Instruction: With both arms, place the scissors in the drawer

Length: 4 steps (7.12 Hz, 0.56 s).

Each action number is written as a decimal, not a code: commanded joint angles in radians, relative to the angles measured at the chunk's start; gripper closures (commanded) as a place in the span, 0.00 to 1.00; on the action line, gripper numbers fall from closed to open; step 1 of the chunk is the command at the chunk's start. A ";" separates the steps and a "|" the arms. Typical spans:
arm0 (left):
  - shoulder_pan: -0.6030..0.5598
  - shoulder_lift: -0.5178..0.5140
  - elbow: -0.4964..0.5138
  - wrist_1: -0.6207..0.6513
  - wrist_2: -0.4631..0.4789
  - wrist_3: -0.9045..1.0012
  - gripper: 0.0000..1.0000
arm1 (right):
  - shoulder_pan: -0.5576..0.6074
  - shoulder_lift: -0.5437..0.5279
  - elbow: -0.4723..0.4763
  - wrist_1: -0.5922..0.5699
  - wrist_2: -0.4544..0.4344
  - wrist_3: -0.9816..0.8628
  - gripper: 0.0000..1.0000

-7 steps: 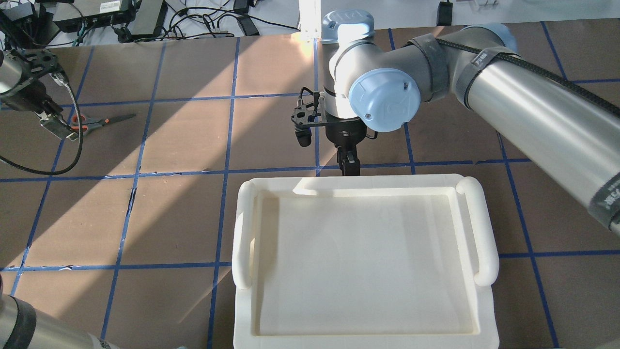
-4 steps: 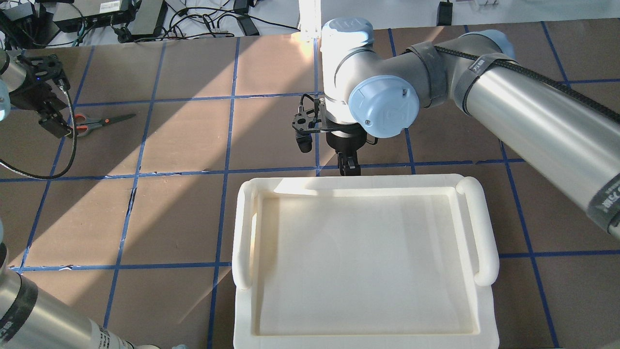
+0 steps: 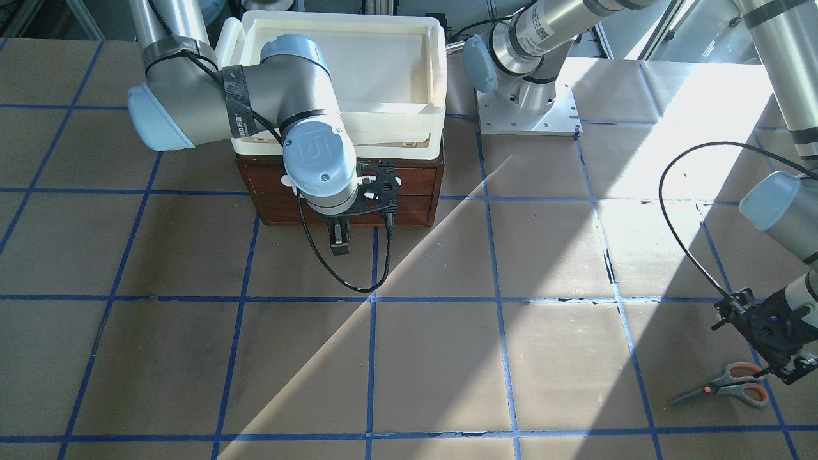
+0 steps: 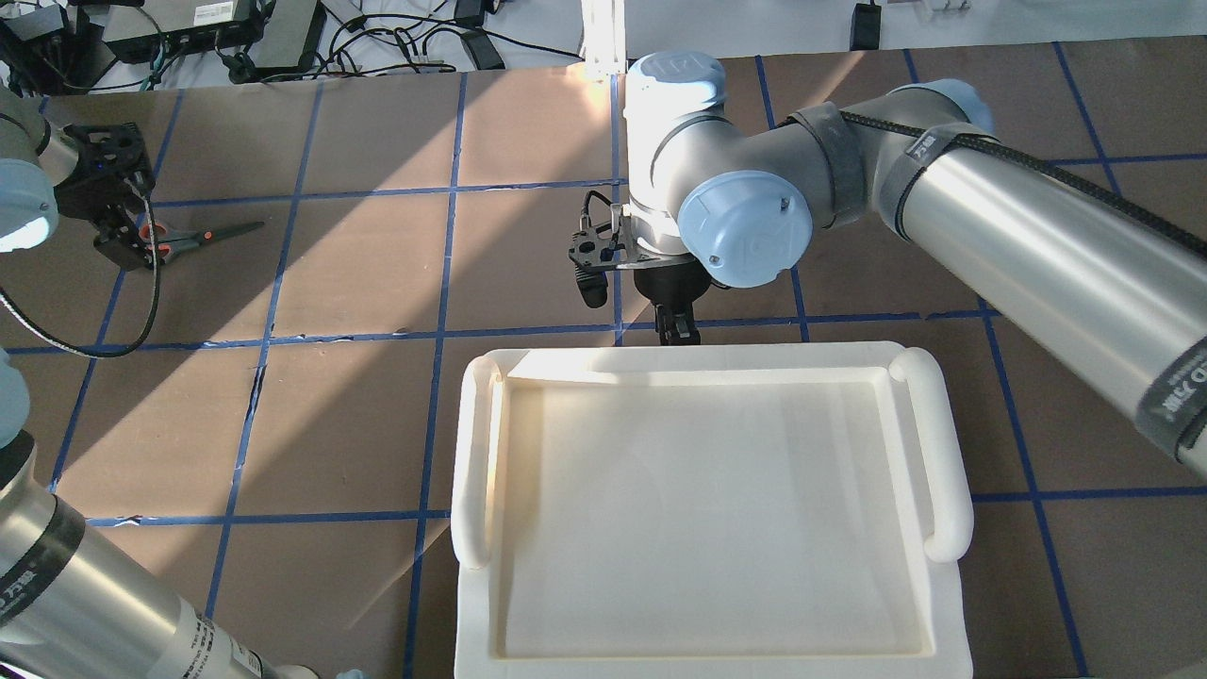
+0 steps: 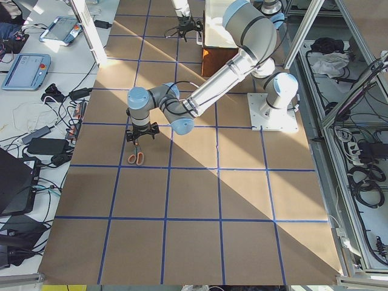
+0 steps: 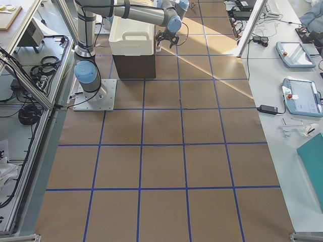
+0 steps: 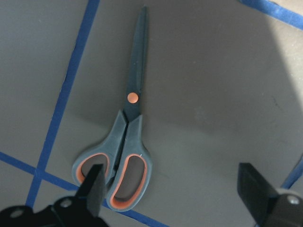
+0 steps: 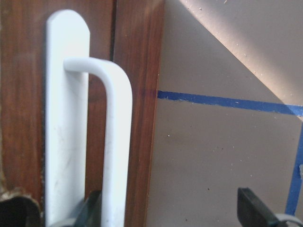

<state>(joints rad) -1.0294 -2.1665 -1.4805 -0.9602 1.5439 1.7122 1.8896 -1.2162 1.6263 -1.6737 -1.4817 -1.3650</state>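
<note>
We found the scissors [image 3: 716, 387] lying flat on the brown-papered counter [image 3: 434, 358], in the lower right of the front-facing view and the upper left of the overhead view. Their blades were closed. In the left wrist view they pointed toward the top of the frame, with the grey-and-orange loops at the bottom beside a crossing of blue tape lines.

The left end effector [image 3: 795, 370] stood over those loops. Its fingers were spread wide and held nothing. In the left wrist view one finger [image 7: 94, 189] overlapped the lower edge of the left-hand loop, while the other sat well off to the right over bare paper. We could not tell whether that finger touched the loop.

The drawer [image 3: 412, 176] was well apart from the scissors, in the upper left-centre of the front-facing view, in a dark reddish-brown wooden case under a cream tray [image 3: 439, 64]. The right end effector [image 3: 339, 244] pointed down just in front of the wooden face. In the right wrist view its fingers were likewise apart and empty. The drawer's white bar handle [image 8: 116, 142] ran down the left of the frame, its lower end just beside the left-hand finger [image 8: 92, 210]. The other finger hung over the counter at the lower right. We could not tell whether anything touched the handle.
</note>
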 commanded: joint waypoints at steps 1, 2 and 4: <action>0.000 -0.048 0.032 0.006 -0.022 0.033 0.00 | 0.003 0.003 0.004 -0.036 0.001 0.003 0.00; 0.000 -0.071 0.043 0.006 -0.022 0.038 0.00 | 0.003 0.004 0.001 -0.047 0.000 0.003 0.00; 0.000 -0.110 0.071 0.015 -0.022 0.066 0.00 | 0.003 0.007 -0.002 -0.070 0.000 -0.003 0.00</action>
<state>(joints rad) -1.0293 -2.2507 -1.4253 -0.9507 1.5222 1.7679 1.8928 -1.2107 1.6259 -1.7303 -1.4817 -1.3657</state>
